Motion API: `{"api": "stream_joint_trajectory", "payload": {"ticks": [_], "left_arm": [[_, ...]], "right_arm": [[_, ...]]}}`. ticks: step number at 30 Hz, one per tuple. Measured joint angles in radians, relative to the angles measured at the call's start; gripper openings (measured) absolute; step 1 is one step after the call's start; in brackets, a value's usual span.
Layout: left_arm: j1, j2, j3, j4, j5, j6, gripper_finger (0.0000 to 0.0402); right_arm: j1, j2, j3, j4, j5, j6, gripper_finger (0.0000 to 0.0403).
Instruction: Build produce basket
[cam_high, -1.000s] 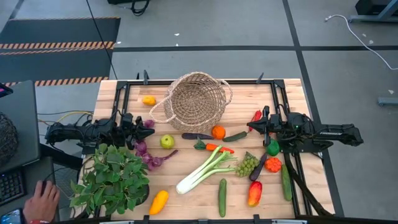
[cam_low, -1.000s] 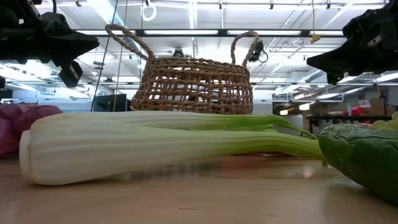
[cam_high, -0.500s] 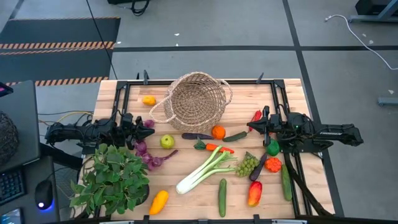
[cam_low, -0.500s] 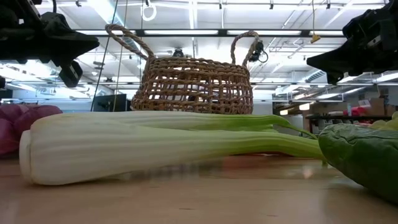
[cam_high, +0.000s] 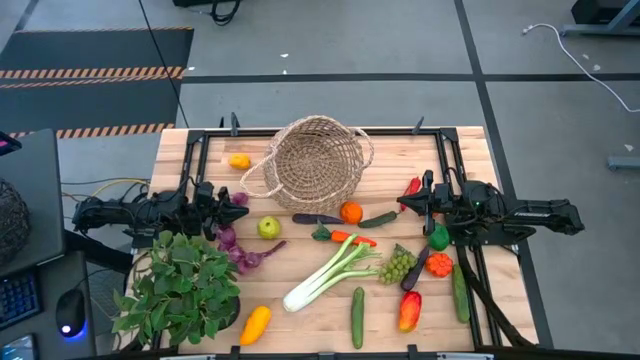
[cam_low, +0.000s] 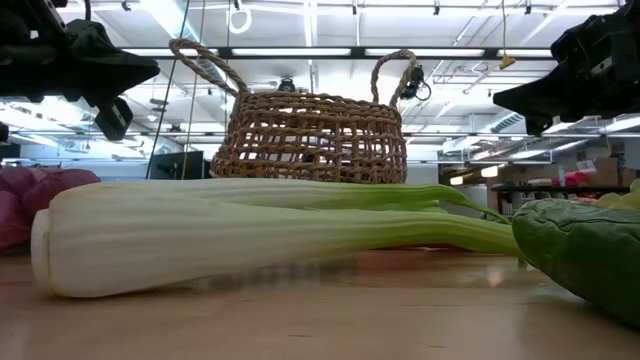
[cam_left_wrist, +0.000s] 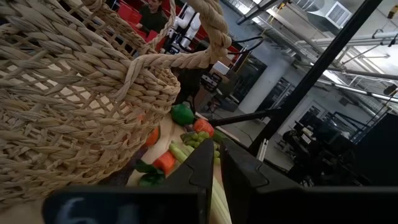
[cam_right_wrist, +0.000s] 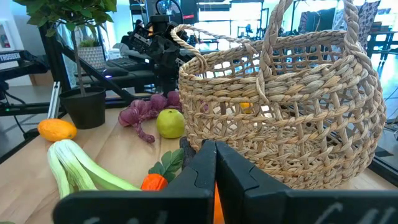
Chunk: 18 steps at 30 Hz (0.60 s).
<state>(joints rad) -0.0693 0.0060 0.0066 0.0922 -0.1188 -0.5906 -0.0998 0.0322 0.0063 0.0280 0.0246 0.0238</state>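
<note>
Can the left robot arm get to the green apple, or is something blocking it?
Probably yes. The left gripper sits shut and empty, and the green apple lies close by on bare table, with only the purple string beside it.

A: Setting?
B: Robotics lab or workshop hall. Wooden bench (cam_high: 330, 310) on grey concrete floor (cam_high: 330, 40), with hazard-striped black mats (cam_high: 95, 60) alongside.

A: Evidence overhead?
B: Low view shows an open industrial ceiling with strip lights (cam_low: 300, 50) and hanging fixtures.

A: Other equipment?
B: Black metal rails (cam_high: 445, 160) frame the bench. A desk at its side carries a keyboard (cam_high: 18, 298) and mouse (cam_high: 68, 326). A loose white cable (cam_high: 575, 50) lies on the floor. Left wrist view shows further rigs and a person (cam_left_wrist: 152, 12) beyond.
</note>
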Motion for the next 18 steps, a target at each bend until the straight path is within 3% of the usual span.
{"api": "stream_joint_trajectory", "payload": {"ticks": [14, 18], "left_arm": [[0.005, 0.0, 0.0, 0.021, -0.024, 0.002, 0.0035], [0.026, 0.006, 0.014, 0.183, -0.109, -0.022, 0.0035]], "right_arm": [[0.0, 0.0, 0.0, 0.0, 0.0, 0.0, 0.0011], [0.0, 0.0, 0.0, 0.0, 0.0, 0.0, 0.0011]]}}
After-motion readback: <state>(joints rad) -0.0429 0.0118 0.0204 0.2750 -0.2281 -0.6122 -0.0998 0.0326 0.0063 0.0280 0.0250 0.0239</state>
